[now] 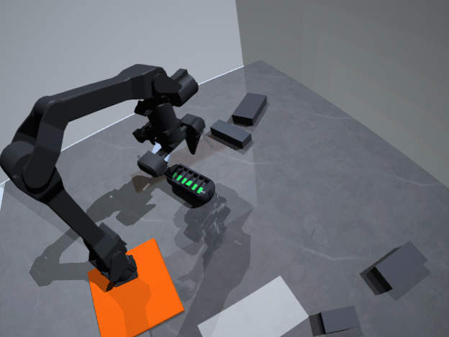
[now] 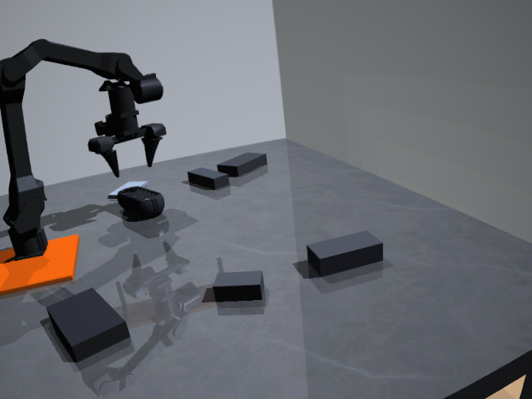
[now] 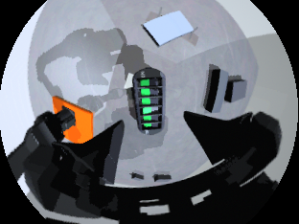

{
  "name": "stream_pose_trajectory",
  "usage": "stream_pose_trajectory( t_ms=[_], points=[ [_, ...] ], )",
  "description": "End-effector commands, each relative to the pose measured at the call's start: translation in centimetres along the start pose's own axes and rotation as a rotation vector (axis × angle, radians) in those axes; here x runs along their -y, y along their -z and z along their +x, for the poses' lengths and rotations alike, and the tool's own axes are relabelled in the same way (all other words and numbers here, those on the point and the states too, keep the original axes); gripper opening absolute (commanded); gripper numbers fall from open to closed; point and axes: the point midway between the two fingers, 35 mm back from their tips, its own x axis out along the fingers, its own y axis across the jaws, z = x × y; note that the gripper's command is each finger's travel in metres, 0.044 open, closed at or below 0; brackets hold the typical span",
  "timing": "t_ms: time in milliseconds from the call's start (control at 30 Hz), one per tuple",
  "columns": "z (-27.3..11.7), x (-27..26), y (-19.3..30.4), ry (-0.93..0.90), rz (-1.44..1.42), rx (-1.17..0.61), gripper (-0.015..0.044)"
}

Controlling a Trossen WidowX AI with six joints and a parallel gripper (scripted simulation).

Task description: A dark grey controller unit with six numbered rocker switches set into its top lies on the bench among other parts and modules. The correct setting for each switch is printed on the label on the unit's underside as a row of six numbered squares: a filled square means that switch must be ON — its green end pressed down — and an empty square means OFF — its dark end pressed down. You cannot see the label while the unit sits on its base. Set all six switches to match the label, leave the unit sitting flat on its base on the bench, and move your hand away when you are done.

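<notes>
The dark grey controller unit [image 1: 192, 196] [image 2: 152, 206] [image 3: 163, 102] rests on the bench with its switch side up. Its row of six rocker switches shows green ends in the top view and the wrist view, along one side of the row. Which ends are pressed down I cannot tell for sure. The label on the underside is hidden. My gripper [image 1: 181, 163] [image 2: 133, 170] [image 3: 155, 119] is wide open and empty, pointing down above the unit. In the exterior view the fingertips are clear of it.
A pale flat plate [image 2: 127, 186] [image 3: 169, 28] lies behind the unit. Two grey blocks [image 1: 250, 106] [image 1: 232, 133] lie at the back. More blocks [image 2: 345, 253] [image 2: 238, 286] [image 2: 88, 317] lie toward the front. The arm stands on an orange base plate [image 1: 162, 286] [image 2: 55, 268].
</notes>
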Motion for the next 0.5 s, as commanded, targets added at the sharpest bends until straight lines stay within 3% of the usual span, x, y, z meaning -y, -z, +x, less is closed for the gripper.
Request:
stream_pose_trajectory(
  t_ms=[0, 67, 467],
  points=[
    [-1.57, 0.05, -0.03, 0.012, 0.001, 0.0, 0.044],
    [-1.57, 0.05, -0.03, 0.012, 0.001, 0.0, 0.044],
    [-1.57, 0.05, -0.03, 0.012, 0.001, 0.0, 0.0125]
  ],
)
